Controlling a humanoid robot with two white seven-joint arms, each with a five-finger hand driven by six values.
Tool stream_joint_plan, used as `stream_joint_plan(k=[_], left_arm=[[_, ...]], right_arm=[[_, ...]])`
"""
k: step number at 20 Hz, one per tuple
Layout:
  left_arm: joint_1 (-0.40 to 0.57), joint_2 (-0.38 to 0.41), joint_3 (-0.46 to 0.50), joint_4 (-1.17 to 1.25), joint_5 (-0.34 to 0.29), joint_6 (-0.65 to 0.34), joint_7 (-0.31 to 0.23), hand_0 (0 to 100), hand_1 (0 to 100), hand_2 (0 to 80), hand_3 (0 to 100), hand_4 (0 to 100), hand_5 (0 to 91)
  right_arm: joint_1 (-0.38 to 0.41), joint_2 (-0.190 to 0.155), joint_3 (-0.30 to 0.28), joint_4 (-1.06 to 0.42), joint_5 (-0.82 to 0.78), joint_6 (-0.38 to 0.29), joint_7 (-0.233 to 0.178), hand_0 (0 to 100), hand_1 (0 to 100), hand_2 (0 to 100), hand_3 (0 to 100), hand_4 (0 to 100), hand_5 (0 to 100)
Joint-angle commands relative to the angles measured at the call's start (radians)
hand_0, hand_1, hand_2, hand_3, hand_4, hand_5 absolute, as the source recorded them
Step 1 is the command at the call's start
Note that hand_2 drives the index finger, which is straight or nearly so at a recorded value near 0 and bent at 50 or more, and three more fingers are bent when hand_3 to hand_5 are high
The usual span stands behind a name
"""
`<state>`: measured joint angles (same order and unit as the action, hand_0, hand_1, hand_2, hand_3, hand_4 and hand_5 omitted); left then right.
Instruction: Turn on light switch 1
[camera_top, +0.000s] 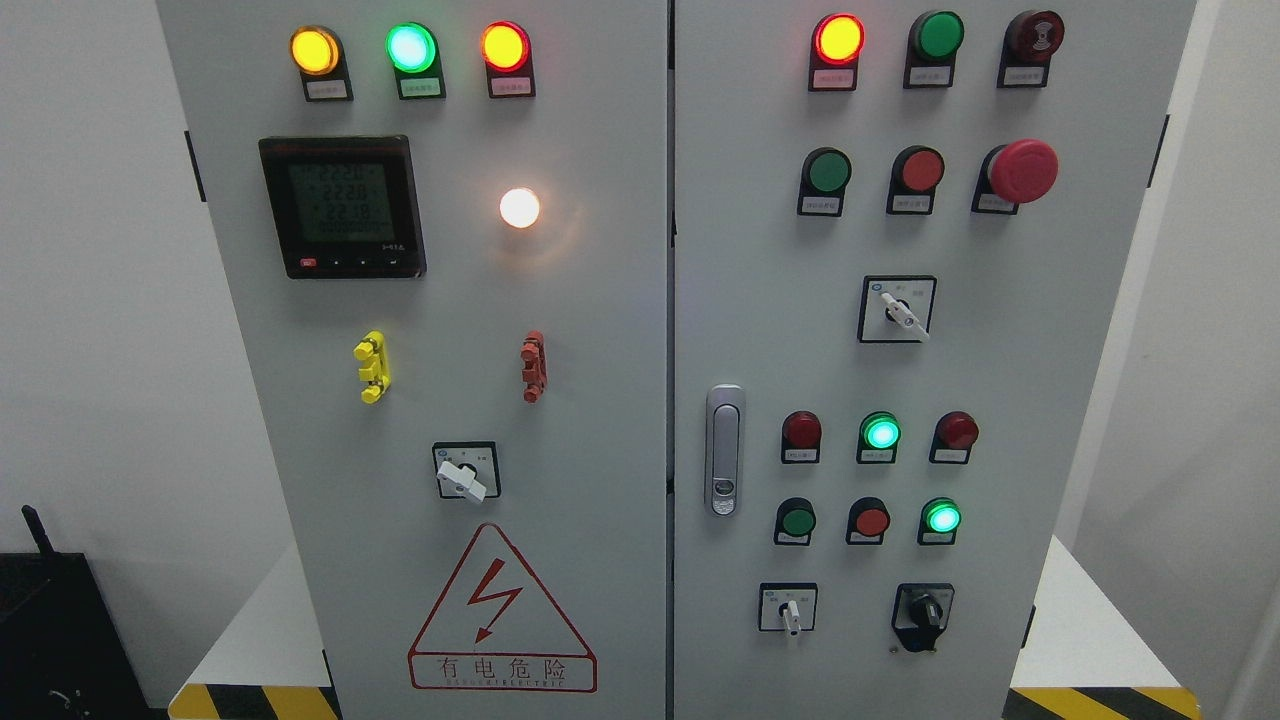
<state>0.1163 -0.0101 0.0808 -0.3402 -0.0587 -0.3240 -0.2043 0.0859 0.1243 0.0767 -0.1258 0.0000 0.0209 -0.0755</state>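
A grey electrical cabinet with two doors fills the head view. On the left door a white rotary switch (463, 476) has its knob turned toward the lower right. A round white lamp (519, 207) above it glows. Three lit lamps sit along the top of the left door: yellow (314, 50), green (411, 46) and orange (505, 46). The right door carries two more white rotary switches (899, 311) (790, 611) and a black rotary switch (924, 612). Neither of my hands shows in the picture.
A digital meter (342, 206) sits on the left door, with a yellow clip (372, 366) and a red clip (534, 366) below it. The right door has a door handle (724, 449), a red emergency button (1022, 171) and several lamps and push buttons. A black box (60, 640) stands at the lower left.
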Motion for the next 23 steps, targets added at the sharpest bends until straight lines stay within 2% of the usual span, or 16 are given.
stream_joint_plan(k=[1, 2, 4, 7, 23], left_arm=[[-0.049, 0.024, -0.023, 0.46, 0.019, 0.13, -0.006, 18, 17, 0.0, 0, 0, 0.0], [-0.055, 0.016, -0.024, 0.457, 0.037, 0.141, 0.009, 18, 17, 0.0, 0, 0, 0.0], [-0.072, 0.009, -0.026, 0.451, 0.074, 0.146, 0.072, 18, 14, 0.0, 0, 0, 0.0], [-0.09, -0.004, -0.032, 0.451, 0.076, 0.146, 0.12, 18, 13, 0.0, 0, 0, 0.0], [-0.093, -0.014, -0.032, 0.454, 0.068, 0.161, 0.111, 20, 15, 0.0, 0, 0, 0.0]], right_arm=[[0.0, 0.0, 0.0, 0.0, -0.025, 0.001, 0.0, 0, 0, 0, 0, 0, 0], [0.0, 0.0, 0.0, 0.0, -0.025, 0.001, 0.0, 0, 0, 0, 0, 0, 0], [0.0, 0.0, 0.0, 0.0, -0.025, 0.001, 0.0, 0, 0, 0, 0, 0, 0], [0.0, 0.0, 0.0, 0.0, -0.025, 0.001, 0.0, 0, 0, 0, 0, 0, 0], [0.0, 0.0, 0.0, 0.0, -0.025, 0.001, 0.0, 0, 0, 0, 0, 0, 0]])
